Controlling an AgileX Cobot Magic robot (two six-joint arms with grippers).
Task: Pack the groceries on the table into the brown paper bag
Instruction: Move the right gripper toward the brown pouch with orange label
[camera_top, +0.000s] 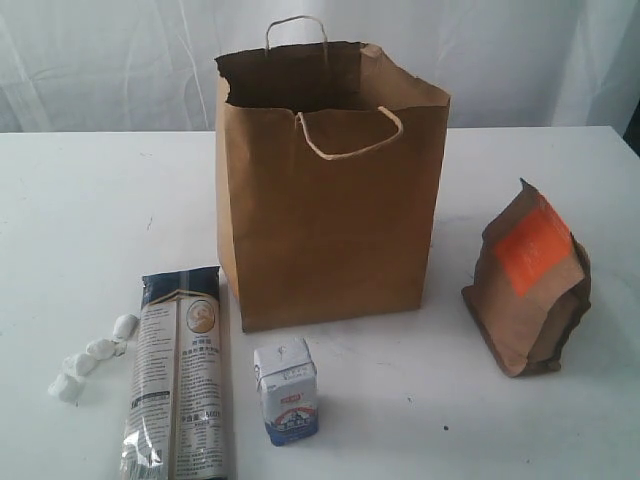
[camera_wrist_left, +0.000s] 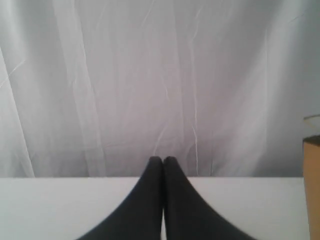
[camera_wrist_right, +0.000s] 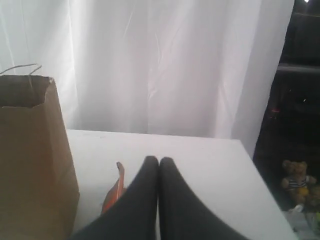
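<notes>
The brown paper bag (camera_top: 325, 190) stands open and upright mid-table on the white table (camera_top: 80, 210). In front of it lie the long noodle packet (camera_top: 180, 375), white wrapped sweets (camera_top: 90, 358) and a small white-blue carton (camera_top: 286, 390). The orange-labelled brown pouch (camera_top: 530, 285) stands at the right. No arm shows in the exterior view. My left gripper (camera_wrist_left: 162, 160) is shut and empty, with the bag's edge (camera_wrist_left: 312, 185) to one side. My right gripper (camera_wrist_right: 159, 160) is shut and empty, beside the pouch's top (camera_wrist_right: 115, 192) and the bag (camera_wrist_right: 32, 160).
A white curtain (camera_top: 120, 60) hangs behind the table. In the right wrist view the table's edge (camera_wrist_right: 260, 185) drops off to a dark area with a small teddy bear (camera_wrist_right: 297, 180).
</notes>
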